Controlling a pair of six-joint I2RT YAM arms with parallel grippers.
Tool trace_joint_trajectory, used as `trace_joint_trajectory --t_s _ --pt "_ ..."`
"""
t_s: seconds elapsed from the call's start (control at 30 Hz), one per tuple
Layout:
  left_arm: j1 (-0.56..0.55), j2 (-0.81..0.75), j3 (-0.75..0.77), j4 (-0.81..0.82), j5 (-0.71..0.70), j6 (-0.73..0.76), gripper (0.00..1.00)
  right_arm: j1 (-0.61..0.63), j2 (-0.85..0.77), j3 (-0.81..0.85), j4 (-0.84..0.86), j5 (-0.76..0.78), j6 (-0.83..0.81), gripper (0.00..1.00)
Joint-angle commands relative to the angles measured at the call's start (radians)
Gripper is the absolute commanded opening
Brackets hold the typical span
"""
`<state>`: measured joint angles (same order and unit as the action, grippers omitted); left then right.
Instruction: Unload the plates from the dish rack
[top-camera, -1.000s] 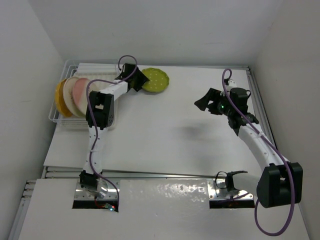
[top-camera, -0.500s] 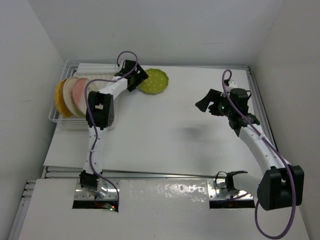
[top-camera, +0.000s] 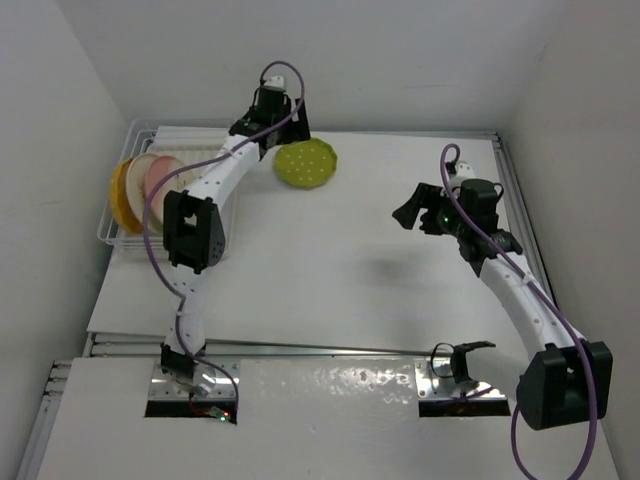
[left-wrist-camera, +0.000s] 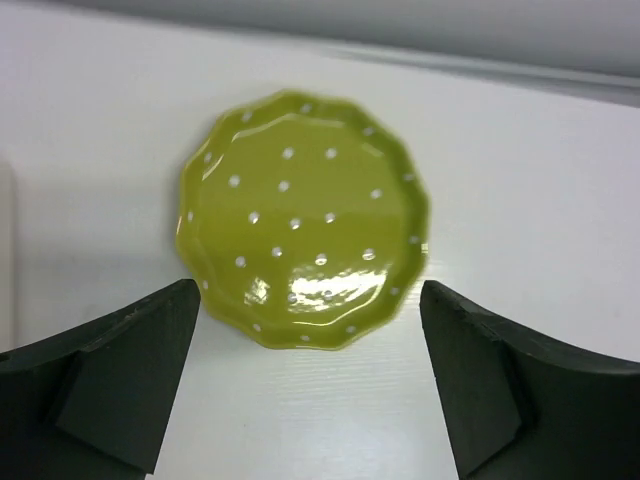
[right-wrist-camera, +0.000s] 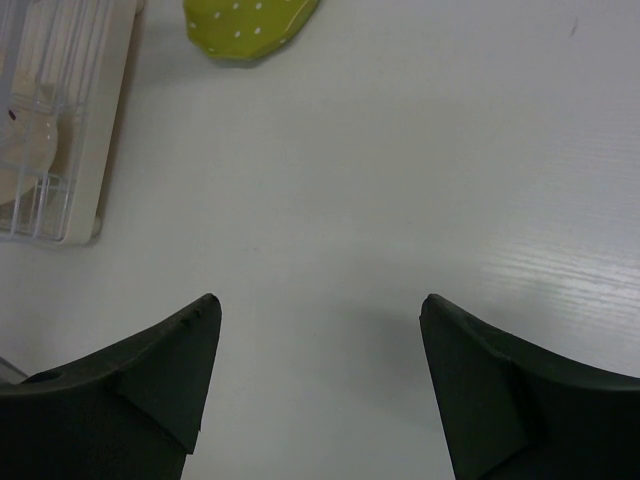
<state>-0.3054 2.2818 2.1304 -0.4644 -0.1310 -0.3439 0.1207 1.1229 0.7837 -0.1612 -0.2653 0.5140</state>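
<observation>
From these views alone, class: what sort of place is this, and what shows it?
Likely a robot test cell: white table, blank white walls, a dish rack and lime green plate as props.

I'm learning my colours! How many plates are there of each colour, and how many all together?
orange plate: 1
cream plate: 1
pink plate: 1
green plate: 1
Total: 4 plates
</observation>
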Motion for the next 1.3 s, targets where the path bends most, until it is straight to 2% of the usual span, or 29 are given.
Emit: trace_joint_trajectory --t_s 0.0,0.1,0.13,0.2,0.23,0.3,0.37,0.4,0.43,0.47,0.53,0.67,0.87,0.97,1.17,1.27 --pt "0.002 -0.14 0.043 0.01 0.04 0.201 0.88 0.007 -0.031 -0.015 0.028 -0.018 -0.04 0.79" --pt "0.002 -0.205 0.033 -0.035 0.094 0.31 0.65 0.005 -0.032 -0.015 0.025 -0.037 -0.072 0.8" --pt "0.002 -0.225 0.036 -0.064 0.105 0.4 0.54 0.007 -0.029 -0.005 0.017 -0.04 -0.092 0.8" --pt "0.002 -0.28 0.046 -0.167 0.067 0.494 0.49 0.007 -0.028 0.006 -0.001 -0.046 -0.111 0.8" --pt "0.003 -0.322 0.042 -0.204 -0.021 0.579 0.46 0.007 -0.028 0.009 -0.003 -0.046 -0.12 0.8" --pt "0.026 -0.369 0.02 -0.292 -0.111 0.609 0.46 0.007 -0.029 0.005 0.003 -0.055 -0.121 0.8" --pt "0.104 -0.436 -0.015 -0.374 -0.113 0.582 0.47 0.008 -0.029 -0.012 0.026 -0.066 -0.114 0.8" --pt "0.138 -0.458 -0.033 -0.393 -0.101 0.541 0.51 0.007 -0.028 -0.02 0.038 -0.071 -0.109 0.8" --pt "0.165 -0.5 -0.077 -0.408 -0.105 0.527 0.62 0.007 -0.029 -0.037 0.049 -0.083 -0.097 0.8" --pt "0.21 -0.525 -0.105 -0.413 -0.125 0.514 0.65 0.007 -0.029 -0.043 0.069 -0.089 -0.092 0.8" --pt "0.236 -0.603 -0.232 -0.386 -0.239 0.502 0.66 0.007 -0.028 -0.052 0.08 -0.101 -0.078 0.8" --pt "0.264 -0.723 -0.429 -0.251 -0.338 0.504 0.66 0.008 -0.015 -0.035 0.071 -0.12 -0.094 0.8" --pt "0.399 -0.768 -0.575 -0.223 -0.294 0.416 0.61 0.013 0.009 0.023 0.022 -0.127 -0.1 0.79" --pt "0.413 -0.809 -0.633 -0.146 -0.272 0.413 0.61 0.02 0.008 0.034 0.02 -0.127 -0.089 0.78" --pt "0.42 -0.814 -0.653 -0.158 -0.185 0.436 0.59 0.048 -0.021 -0.001 0.043 -0.078 -0.055 0.77" --pt "0.46 -0.795 -0.659 -0.167 -0.154 0.416 0.55 0.048 -0.044 -0.024 0.042 -0.071 -0.061 0.77"
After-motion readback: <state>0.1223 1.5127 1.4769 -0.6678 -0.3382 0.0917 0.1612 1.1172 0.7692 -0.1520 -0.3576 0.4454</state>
